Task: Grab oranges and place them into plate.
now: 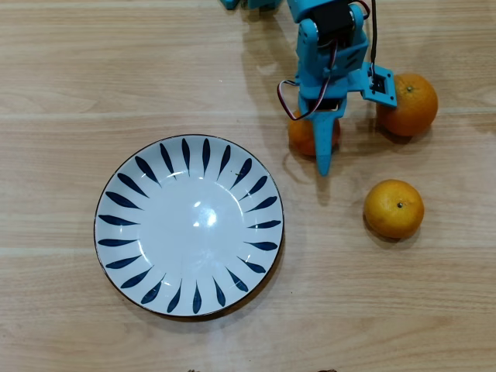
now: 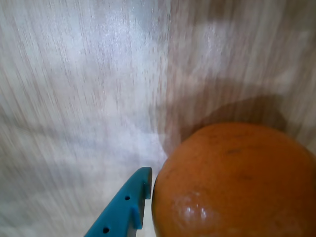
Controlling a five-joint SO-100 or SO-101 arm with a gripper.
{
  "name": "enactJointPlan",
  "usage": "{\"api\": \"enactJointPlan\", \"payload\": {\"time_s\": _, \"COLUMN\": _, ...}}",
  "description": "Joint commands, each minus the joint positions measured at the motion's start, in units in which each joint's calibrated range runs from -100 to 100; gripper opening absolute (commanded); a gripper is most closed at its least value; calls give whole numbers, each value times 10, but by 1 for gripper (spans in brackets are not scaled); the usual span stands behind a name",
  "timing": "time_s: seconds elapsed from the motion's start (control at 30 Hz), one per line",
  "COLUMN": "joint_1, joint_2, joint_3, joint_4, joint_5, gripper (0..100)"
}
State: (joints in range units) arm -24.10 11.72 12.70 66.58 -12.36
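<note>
The bench (image 1: pixel 62 70) is pale wood grain, evenly lit. At nine o'clock in the overhead view lies the plate (image 1: pixel 189 225), white with blue petal strokes. My tool (image 1: pixel 321 151) is at one o'clock, straddling the smaller orange (image 1: pixel 308 139); in the wrist view one blue finger (image 2: pixel 126 210) sits just beside it, but I cannot tell whether I am pinching. The large orange (image 1: pixel 408 105) sits at two o'clock, the yellower orange (image 1: pixel 394 208) at three.

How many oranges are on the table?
3. A large orange sits at top right, a yellower orange below it, and a small orange is partly hidden under the gripper. The plate holds none.
</note>
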Motion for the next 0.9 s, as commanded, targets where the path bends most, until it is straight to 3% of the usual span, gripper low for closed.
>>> {"api": "enactJointPlan", "payload": {"time_s": 0.0, "joint_1": 2, "joint_2": 8, "joint_3": -2, "joint_4": -8, "joint_5": -3, "gripper": 60}}
{"api": "enactJointPlan", "payload": {"time_s": 0.43, "joint_1": 3, "joint_2": 1, "joint_3": 56, "joint_4": -7, "joint_5": -49, "gripper": 58}}
{"api": "enactJointPlan", "payload": {"time_s": 0.7, "joint_1": 0, "joint_2": 1, "joint_3": 55, "joint_4": -8, "joint_5": -59, "gripper": 29}}
{"api": "enactJointPlan", "payload": {"time_s": 0.87, "joint_1": 2, "joint_2": 1, "joint_3": 55, "joint_4": -9, "joint_5": -59, "gripper": 22}}
